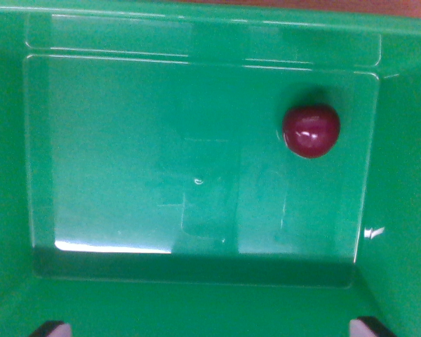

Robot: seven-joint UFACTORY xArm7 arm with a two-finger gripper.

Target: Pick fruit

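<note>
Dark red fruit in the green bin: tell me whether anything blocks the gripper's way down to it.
Nothing visible does. The dark red fruit lies alone on the green bin floor, toward the wrist view's right, near the wall. Only dark gripper tips show at the bottom corners.

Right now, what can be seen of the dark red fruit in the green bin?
The dark red fruit is round, glossy and smooth, cherry-like, with white highlights on its skin and no visible stem. It sits alone on the floor of the green plastic bin, in the wrist view's upper right, near the right wall. Nothing but the floor touches it.
</note>
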